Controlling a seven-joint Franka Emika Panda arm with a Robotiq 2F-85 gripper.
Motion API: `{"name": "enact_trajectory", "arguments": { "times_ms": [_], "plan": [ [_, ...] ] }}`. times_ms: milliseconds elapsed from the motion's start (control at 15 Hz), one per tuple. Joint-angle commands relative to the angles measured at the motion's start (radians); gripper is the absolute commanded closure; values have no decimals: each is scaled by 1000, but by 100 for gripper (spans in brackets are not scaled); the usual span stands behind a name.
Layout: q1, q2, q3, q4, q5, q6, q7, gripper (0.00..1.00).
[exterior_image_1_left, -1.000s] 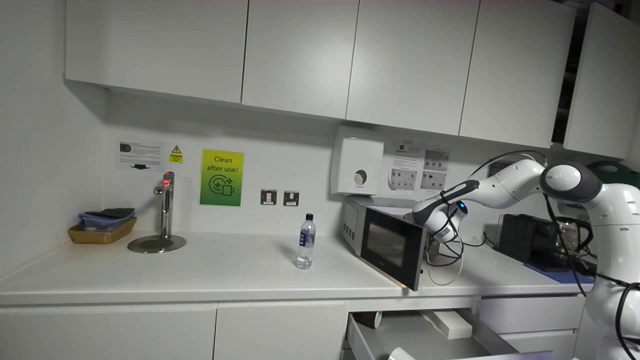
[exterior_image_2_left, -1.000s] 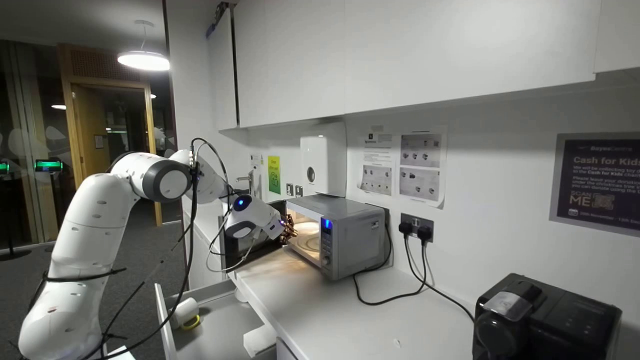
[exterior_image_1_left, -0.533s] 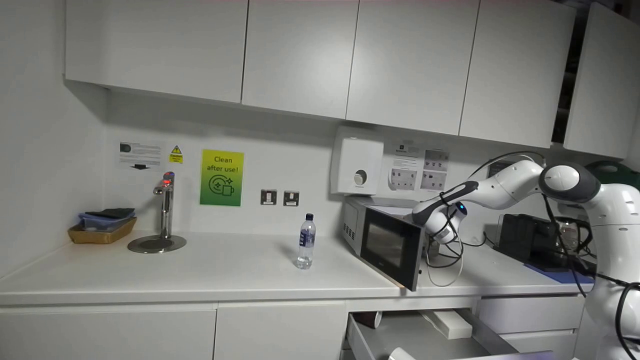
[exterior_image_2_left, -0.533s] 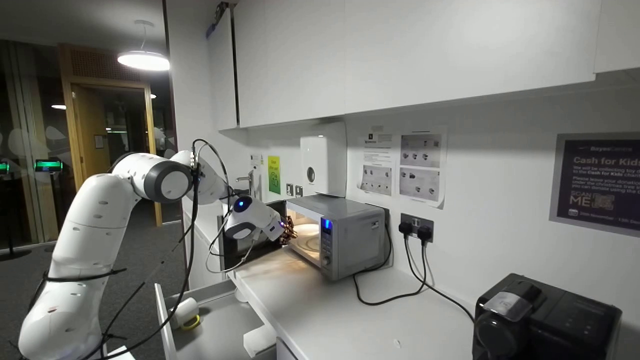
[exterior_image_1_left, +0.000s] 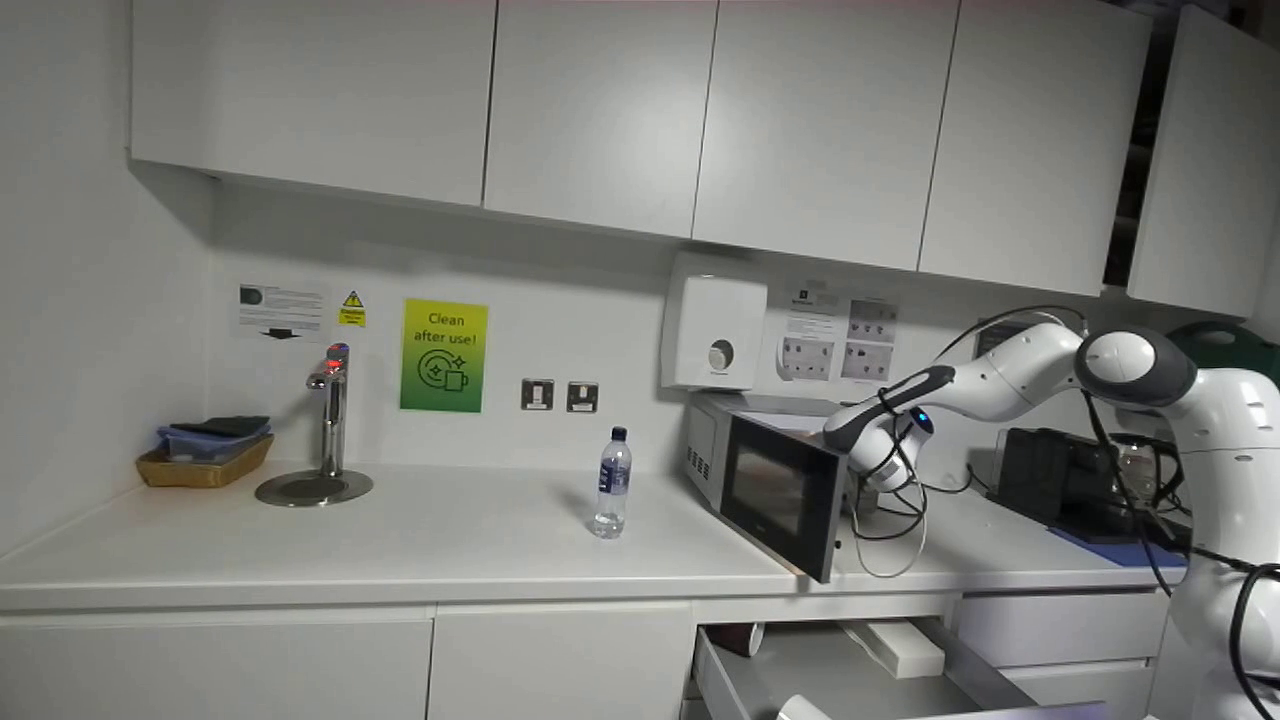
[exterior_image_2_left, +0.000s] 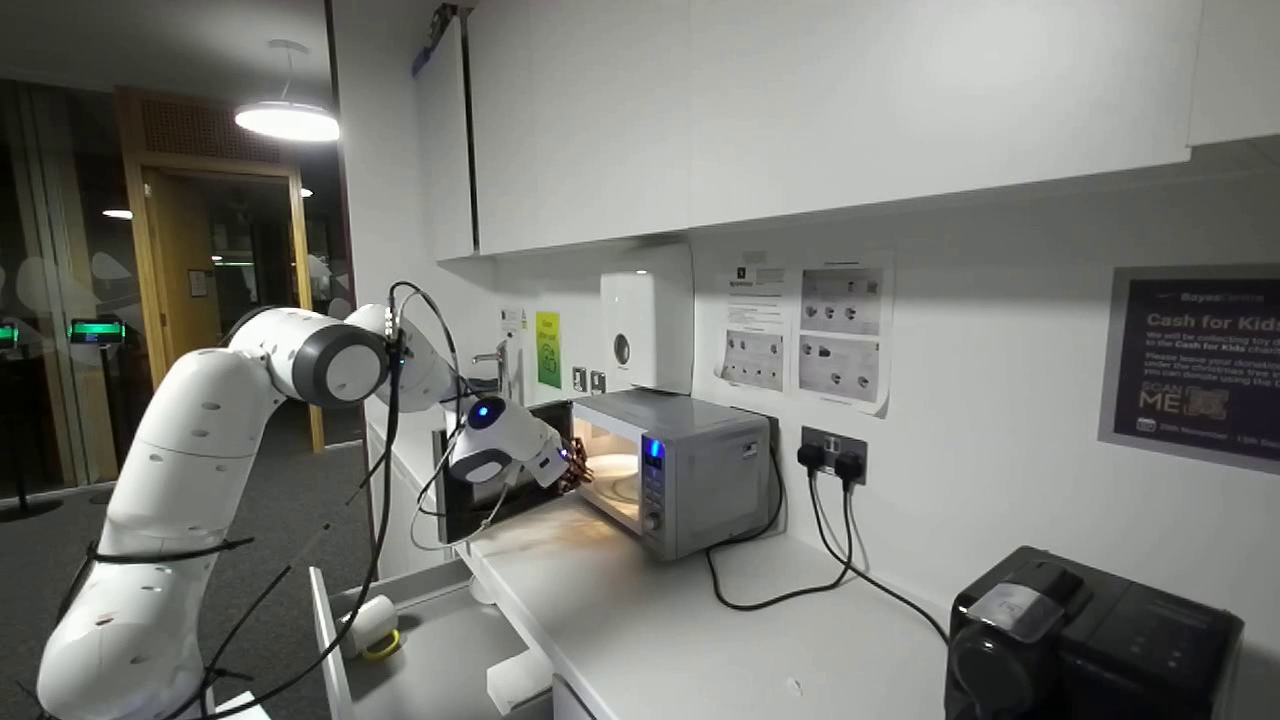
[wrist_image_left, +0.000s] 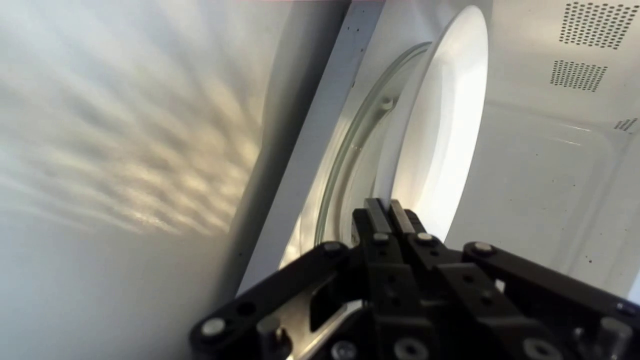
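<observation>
White countertop, apparently carpeted floor beyond; end effector pinching a plate

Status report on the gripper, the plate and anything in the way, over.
Gripper shut on white plate by its rim. Plate tilted over glass turntable in microwave. Possible obstruction: open microwave door near gripper.

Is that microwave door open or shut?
Open. The door stands swung out from the microwave, and the lit inside shows, where the gripper holds a white plate by its rim.
</observation>
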Motion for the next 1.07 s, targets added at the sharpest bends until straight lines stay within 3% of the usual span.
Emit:
{"name": "enact_trajectory", "arguments": {
  "times_ms": [0,1000],
  "plan": [
    [-27,-56,24,-45,-7,5,3,99],
    [-63,-236,38,-220,5,-1,13,99]
  ]
}}
